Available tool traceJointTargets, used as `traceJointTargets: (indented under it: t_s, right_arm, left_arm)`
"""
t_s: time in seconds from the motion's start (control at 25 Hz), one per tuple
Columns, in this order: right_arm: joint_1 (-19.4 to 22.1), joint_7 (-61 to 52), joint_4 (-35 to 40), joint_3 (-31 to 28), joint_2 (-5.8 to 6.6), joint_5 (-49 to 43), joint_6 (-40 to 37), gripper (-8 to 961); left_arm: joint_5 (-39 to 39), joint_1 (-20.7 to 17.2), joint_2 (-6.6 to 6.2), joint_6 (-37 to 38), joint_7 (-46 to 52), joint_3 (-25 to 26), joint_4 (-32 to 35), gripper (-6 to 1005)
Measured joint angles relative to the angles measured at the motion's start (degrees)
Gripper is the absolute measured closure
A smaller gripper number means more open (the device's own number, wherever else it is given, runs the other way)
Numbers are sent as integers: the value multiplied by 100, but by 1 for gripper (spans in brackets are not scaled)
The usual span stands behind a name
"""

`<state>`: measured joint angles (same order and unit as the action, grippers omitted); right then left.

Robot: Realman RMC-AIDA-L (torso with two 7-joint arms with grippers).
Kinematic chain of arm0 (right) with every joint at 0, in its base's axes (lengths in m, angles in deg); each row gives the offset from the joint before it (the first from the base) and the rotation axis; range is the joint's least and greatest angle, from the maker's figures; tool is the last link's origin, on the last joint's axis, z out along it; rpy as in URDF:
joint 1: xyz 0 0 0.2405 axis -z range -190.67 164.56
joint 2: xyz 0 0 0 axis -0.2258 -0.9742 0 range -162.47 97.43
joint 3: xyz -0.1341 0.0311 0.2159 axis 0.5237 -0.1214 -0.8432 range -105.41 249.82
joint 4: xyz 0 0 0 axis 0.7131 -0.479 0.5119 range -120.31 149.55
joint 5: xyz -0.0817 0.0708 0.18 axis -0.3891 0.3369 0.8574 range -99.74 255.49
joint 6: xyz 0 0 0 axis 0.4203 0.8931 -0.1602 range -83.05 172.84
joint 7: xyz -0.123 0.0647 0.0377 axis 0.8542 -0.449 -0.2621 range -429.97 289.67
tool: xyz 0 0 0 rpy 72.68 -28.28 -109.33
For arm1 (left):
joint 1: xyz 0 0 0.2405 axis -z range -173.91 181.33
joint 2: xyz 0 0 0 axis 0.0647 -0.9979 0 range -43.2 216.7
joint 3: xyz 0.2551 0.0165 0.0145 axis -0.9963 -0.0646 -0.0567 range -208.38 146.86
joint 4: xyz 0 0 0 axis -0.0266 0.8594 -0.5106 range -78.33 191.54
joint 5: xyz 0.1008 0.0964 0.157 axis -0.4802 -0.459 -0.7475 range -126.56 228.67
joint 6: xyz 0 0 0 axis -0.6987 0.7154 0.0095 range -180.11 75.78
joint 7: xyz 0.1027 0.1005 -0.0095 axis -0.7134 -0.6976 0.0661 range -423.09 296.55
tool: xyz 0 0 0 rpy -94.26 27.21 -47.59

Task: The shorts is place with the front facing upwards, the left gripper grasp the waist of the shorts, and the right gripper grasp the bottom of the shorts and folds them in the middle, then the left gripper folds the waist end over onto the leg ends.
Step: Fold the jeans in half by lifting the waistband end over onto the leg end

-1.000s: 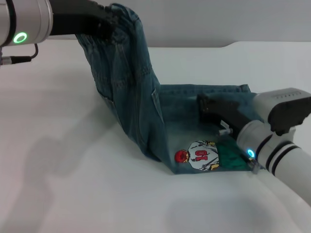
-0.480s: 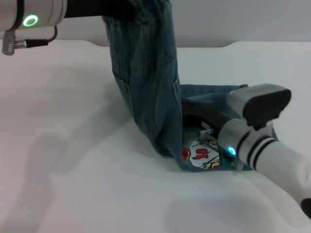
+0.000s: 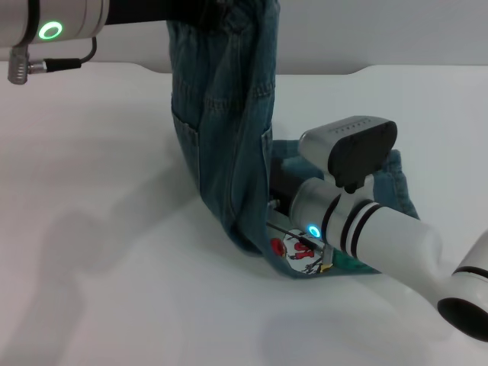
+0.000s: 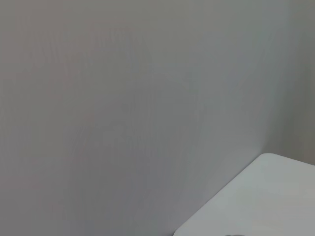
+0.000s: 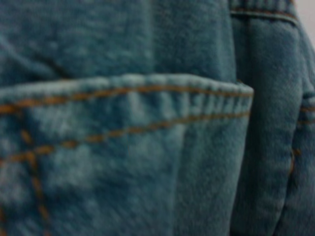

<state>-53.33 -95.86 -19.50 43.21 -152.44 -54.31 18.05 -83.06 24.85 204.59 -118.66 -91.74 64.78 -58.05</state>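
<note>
I'm watching one pair of blue denim shorts with orange stitching (image 3: 229, 145) hanging from the left gripper (image 3: 200, 9) — clamped on the waist, raised high — while the leg ends are lying on the white table (image 3: 99, 229). The right gripper (image 3: 278, 200) is sitting low behind the cloth; its fingers I cannot tell. A plain grey wall (image 4: 123, 98) is behind.

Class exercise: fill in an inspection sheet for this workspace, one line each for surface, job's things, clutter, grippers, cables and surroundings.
Surface: white table, bare around the garment.
Job's things: denim shorts, one end lifted high, the other lying on the table with a printed patch showing.
Clutter: nothing seen.
Grippers: left gripper holds the raised end; right gripper is low against the denim, fingers hidden.
Cables: thin cable on the left arm.
Surroundings: plain grey wall.
</note>
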Motion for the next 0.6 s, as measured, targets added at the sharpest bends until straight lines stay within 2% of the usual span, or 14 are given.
traceJointTargets:
  t_s: [0.4, 0.6]
  right_arm:
    - [-220, -113, -55, 167, 4, 6, 4, 954]
    - [59, -89, 393, -199, 8, 2, -69, 955]
  left_arm:
    - [0, -8, 2, 23, -2, 0, 14, 958]
    - [0, -86, 2, 43, -52, -15, 51, 958]
